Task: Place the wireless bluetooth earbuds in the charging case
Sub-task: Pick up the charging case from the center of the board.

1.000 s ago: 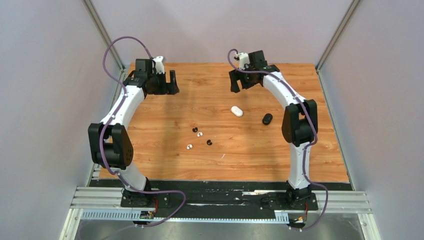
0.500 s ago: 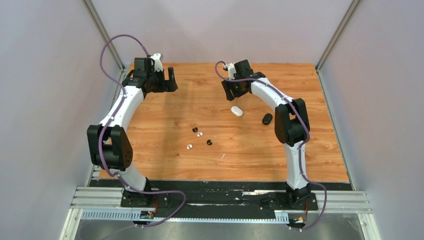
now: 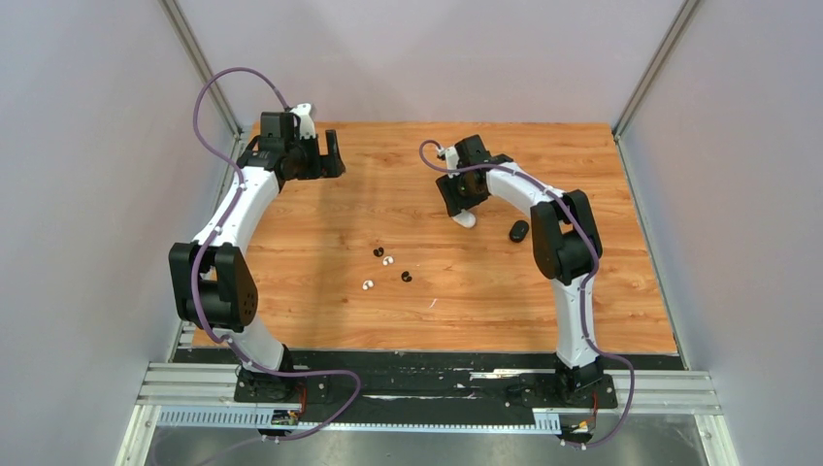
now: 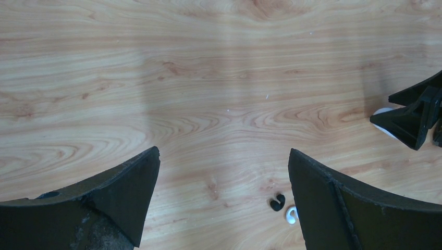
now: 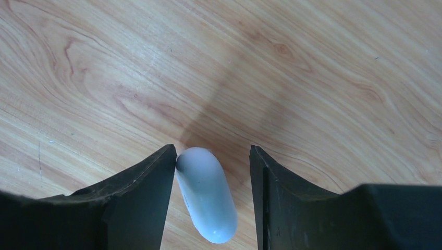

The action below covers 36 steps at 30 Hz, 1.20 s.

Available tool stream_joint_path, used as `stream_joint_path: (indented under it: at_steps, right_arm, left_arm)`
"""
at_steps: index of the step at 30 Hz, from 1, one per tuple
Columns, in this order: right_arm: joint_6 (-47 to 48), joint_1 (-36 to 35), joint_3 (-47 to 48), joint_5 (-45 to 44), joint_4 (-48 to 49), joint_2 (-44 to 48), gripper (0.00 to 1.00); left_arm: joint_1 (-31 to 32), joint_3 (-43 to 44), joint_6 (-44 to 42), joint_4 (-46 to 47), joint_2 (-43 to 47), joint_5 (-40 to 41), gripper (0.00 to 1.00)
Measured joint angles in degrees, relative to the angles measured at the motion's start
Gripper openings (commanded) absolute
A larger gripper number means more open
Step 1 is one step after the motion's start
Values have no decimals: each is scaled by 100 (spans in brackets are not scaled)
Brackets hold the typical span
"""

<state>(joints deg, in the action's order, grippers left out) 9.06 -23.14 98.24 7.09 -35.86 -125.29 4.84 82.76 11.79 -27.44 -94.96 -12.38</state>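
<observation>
Case-pickup step: right pincer (image 5: 212, 156), jaws half-wide astride the white charging case (image 5: 206, 195) right of counter centre, likely needs firm closure next; left pincer (image 4: 224, 156) wide, idle; earbuds (image 3: 387, 260) loose mid-counter.

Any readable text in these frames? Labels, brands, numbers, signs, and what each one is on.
No text can be read in any view.
White charging case: plain surface, no logo or print on the side that shows.
Black charging case: too small to tell.
Earbuds: too small to tell.
No legible label or sign elsewhere.
</observation>
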Motion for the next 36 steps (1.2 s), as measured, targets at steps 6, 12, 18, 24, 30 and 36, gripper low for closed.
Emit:
stream_joint_path:
  at_steps: [6, 12, 18, 24, 30, 36]
  right_arm:
    - [-111, -4, -179, -17, -15, 127, 57]
    - [-203, -4, -448, 2, -39, 352, 61]
    - [-203, 0, -564, 129, -74, 479, 60]
    - [-142, 72, -697, 291, -79, 592, 63]
    - [181, 155, -876, 313, -87, 636, 62]
    - [704, 149, -1012, 125, -76, 636, 56]
  left_arm:
    - [0, 0, 55, 0, 0, -20, 100]
    - [0, -2, 118, 2, 0, -66, 100]
    - [0, -2, 142, 2, -7, -144, 100]
    - [0, 0, 140, 15, -111, -378, 99]
    - [0, 0, 140, 24, -245, -557, 99]
    - [0, 4, 140, 31, -267, -643, 99]
